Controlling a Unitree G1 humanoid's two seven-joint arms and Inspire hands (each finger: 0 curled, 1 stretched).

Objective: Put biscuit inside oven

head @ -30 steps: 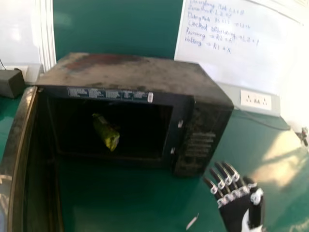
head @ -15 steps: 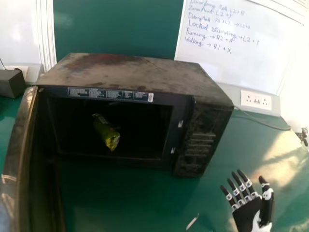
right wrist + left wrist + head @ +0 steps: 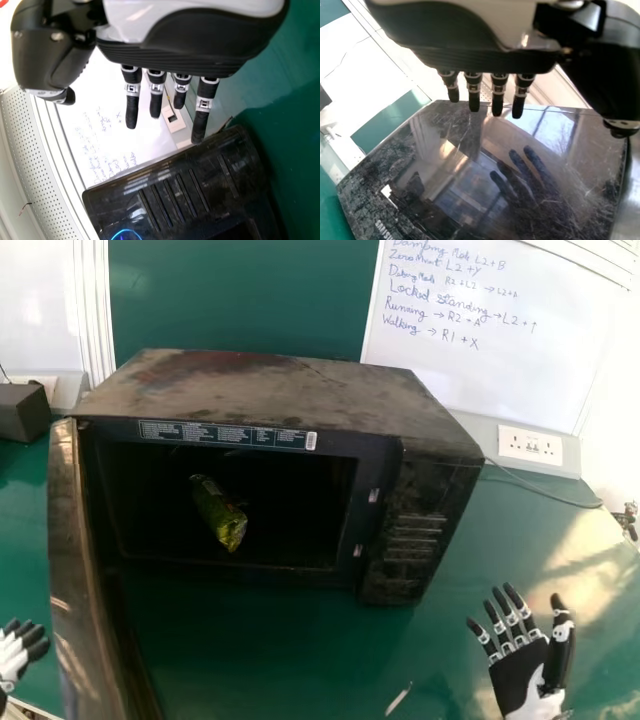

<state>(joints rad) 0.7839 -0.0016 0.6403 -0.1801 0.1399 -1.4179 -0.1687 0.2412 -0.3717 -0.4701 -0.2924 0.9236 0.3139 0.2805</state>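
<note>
A green-and-yellow biscuit packet (image 3: 220,515), its wrapper crinkled and shiny, lies aslant inside a black, boxy oven (image 3: 260,395) on a smooth green bench (image 3: 500,530), where sunlight falls in pale patches at the right. Behind stand a green board (image 3: 240,295) and a whiteboard (image 3: 480,370) covered in blue handwriting, above a white wall socket (image 3: 530,446) and a thin grey cable (image 3: 545,496). A small dark box (image 3: 22,412) sits at the far left. Dust and rusty stains mottle the oven's top; its glossy, scratched door (image 3: 85,590), swung out, mirrors the robot's left hand (image 3: 15,650), outstretched just beyond it, fingers straight. The right hand (image 3: 520,670), black and white, is raised over the bench's near right, its fingers spread and empty.
</note>
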